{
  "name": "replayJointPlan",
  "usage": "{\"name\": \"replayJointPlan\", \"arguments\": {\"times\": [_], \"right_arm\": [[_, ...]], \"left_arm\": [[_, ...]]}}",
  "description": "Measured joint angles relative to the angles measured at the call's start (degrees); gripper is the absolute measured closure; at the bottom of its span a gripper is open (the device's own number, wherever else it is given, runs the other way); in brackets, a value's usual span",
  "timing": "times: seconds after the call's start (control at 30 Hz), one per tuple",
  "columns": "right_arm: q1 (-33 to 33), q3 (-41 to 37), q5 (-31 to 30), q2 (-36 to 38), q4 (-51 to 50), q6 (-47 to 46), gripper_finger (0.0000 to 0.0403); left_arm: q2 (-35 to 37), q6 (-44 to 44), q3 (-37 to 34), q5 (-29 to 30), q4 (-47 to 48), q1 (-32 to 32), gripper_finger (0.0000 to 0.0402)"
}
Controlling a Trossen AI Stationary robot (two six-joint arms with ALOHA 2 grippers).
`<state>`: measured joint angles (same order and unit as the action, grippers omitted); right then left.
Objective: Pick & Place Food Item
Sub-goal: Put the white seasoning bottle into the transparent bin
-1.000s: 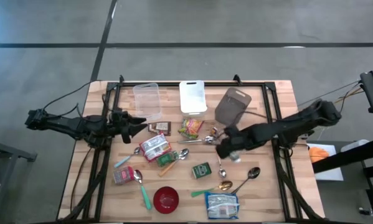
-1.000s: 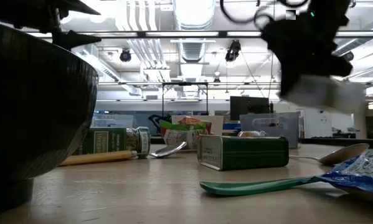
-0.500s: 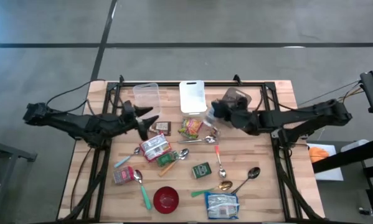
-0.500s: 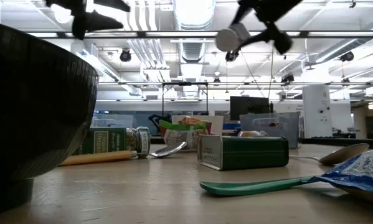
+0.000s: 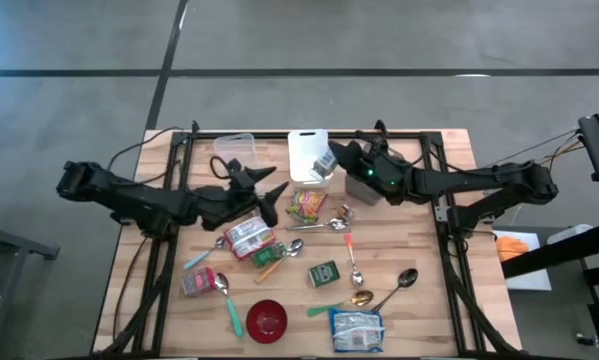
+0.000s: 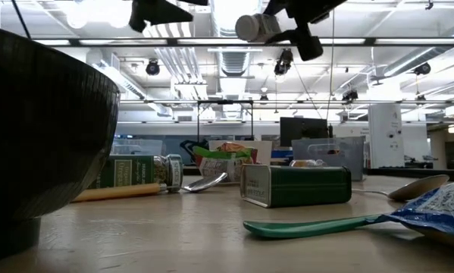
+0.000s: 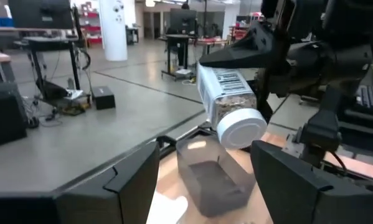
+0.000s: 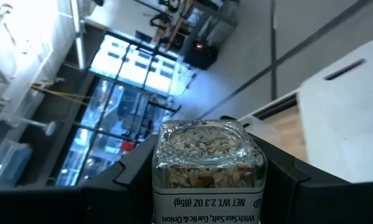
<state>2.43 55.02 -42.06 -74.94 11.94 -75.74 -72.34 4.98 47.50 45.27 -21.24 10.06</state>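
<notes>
The spice jar (image 8: 209, 168) carries the only print that can be made out: in the right wrist view its label, seen upside down, reads "NET WT. 2.3 OZ (65g)", and below that a line ending in "& Onion" whose first word looks like "With". In the left wrist view the same jar (image 7: 230, 106) shows a barcode on its white label, with digits too small to read. The green tin (image 6: 296, 185), the green-labelled bottle (image 6: 136, 172) and the food packets (image 5: 251, 237) on the surface bear printing that cannot be read.
</notes>
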Motion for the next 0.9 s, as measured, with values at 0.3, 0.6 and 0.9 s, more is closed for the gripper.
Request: {"name": "replayJointPlan", "arguments": {"times": [0.3, 0.6, 0.9], "right_arm": [[0.9, 1.5, 2.3, 0.1, 0.7, 3.1, 0.0215], [2.2, 2.0, 5.8, 0.3, 0.9, 2.2, 0.0215], [2.1, 2.2, 6.8, 0.8, 1.1, 1.7, 0.0215]], "left_arm": [[-8.1, -0.4, 5.8, -8.9, -1.2, -3.1, 0.0148], [-14.8, -3.6, 12.2, -7.8, -1.0, -3.4, 0.0148], [-15.2, -3.5, 13.0, 3.9, -1.1, -3.5, 0.0147]]}}
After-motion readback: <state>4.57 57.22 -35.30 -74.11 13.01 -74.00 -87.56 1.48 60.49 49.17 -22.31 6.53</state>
